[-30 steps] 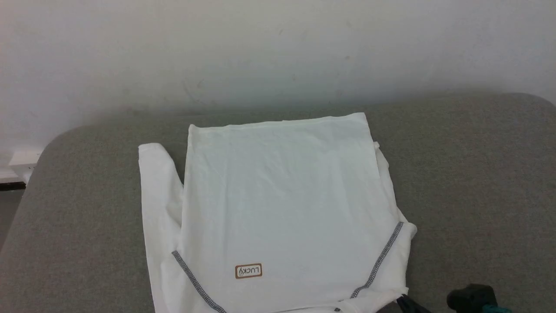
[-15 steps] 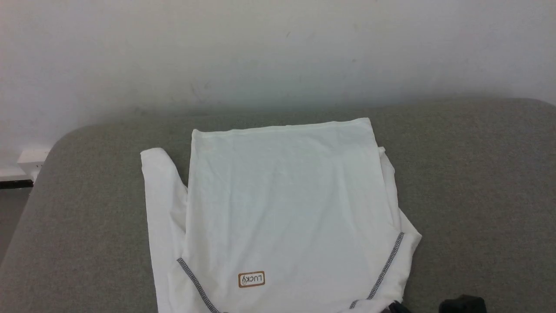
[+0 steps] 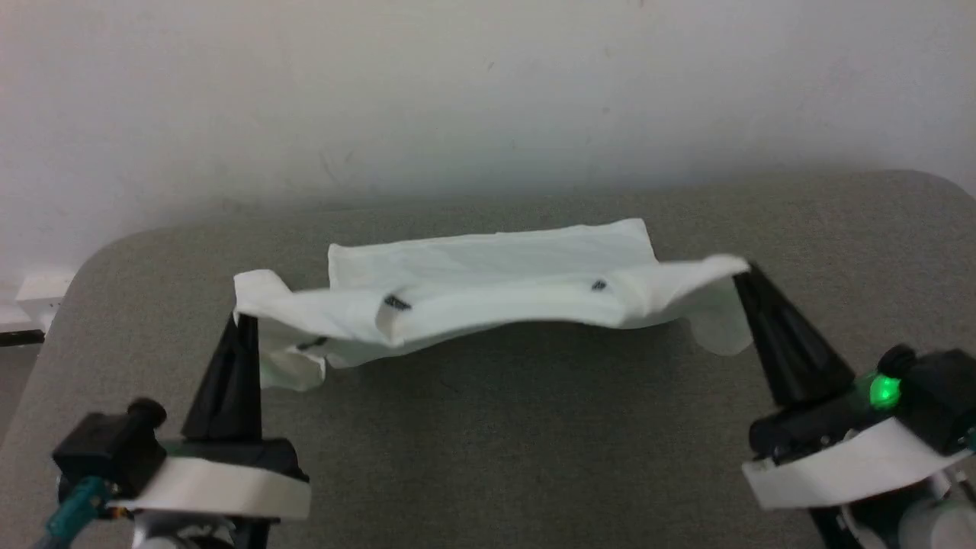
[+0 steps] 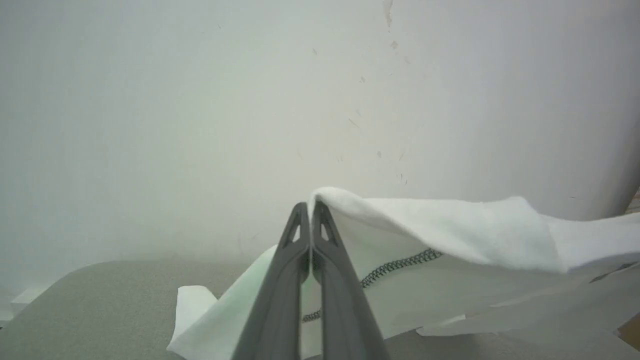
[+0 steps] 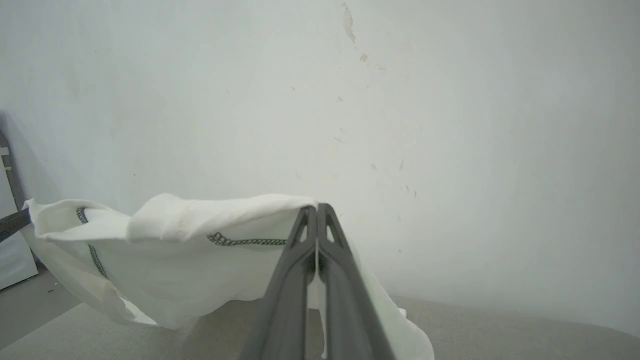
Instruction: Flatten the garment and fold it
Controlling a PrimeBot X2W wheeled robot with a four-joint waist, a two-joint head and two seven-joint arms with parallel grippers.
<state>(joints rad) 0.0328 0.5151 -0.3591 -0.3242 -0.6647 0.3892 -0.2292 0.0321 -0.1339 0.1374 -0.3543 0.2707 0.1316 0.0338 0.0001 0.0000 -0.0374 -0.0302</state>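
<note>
White garment [image 3: 488,282] aloft over grey surface [image 3: 488,435], ends clamped in left gripper [image 3: 245,319] and right gripper [image 3: 749,268]

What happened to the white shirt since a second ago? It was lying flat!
The shirt had its near edge lifted up and carried toward the wall. The left hand and the right hand, each shut on a corner, now hold that edge in the air. The shirt's far edge stayed down on the grey surface.
</note>
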